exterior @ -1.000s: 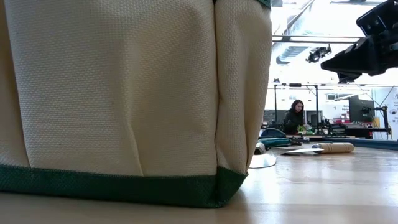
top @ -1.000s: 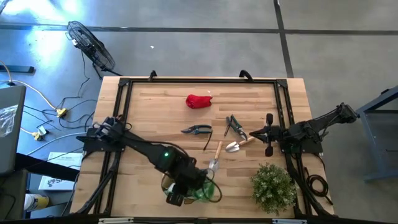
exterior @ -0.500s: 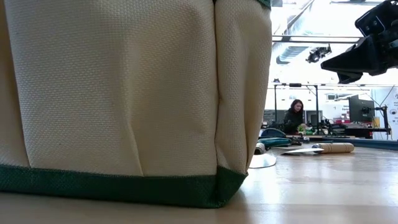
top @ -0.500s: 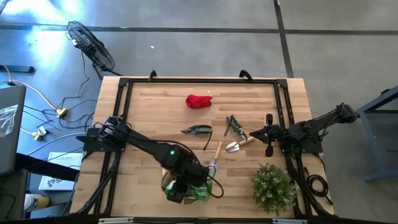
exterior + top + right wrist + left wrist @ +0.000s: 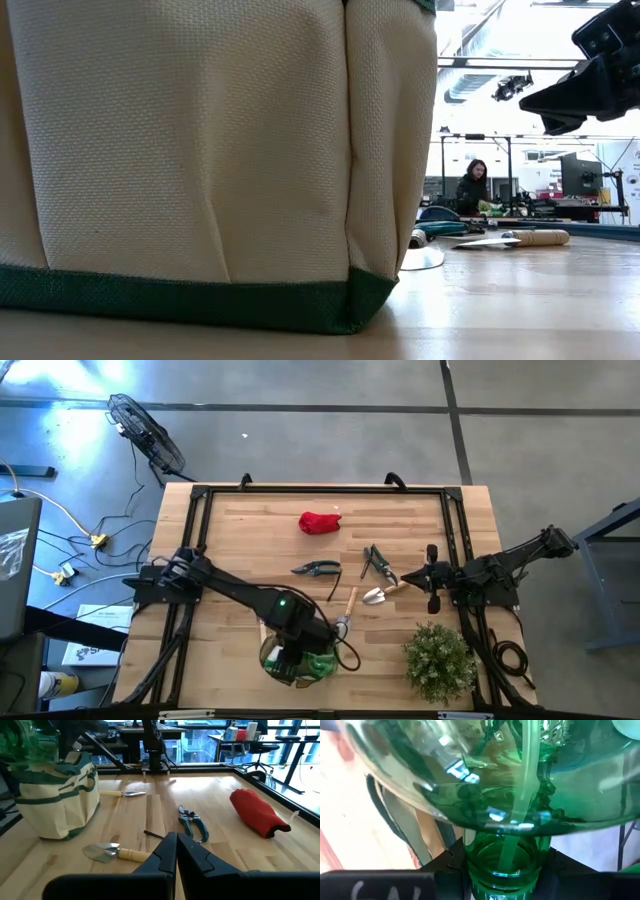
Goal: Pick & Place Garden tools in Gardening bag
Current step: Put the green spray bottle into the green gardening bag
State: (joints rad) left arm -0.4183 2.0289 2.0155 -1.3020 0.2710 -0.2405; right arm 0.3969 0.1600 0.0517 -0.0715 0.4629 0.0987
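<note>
One step only: lower the green translucent bottle (image 5: 506, 795), neck clamped in the left gripper (image 5: 291, 661), straight into the boxy cream-and-green fabric bag (image 5: 55, 802), leaving the empty, pinched-together right gripper (image 5: 176, 851) parked.

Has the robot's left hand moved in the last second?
Yes. The left hand, holding a green bottle over the gardening bag, has shifted slightly toward the table's far side, away from the near edge.

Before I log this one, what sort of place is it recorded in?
Probably a robotics lab or workshop, not a garden. The wooden table stands on a bare concrete floor with loose cables and a floor fan, and the low view shows a person at workbenches beyond.
</note>
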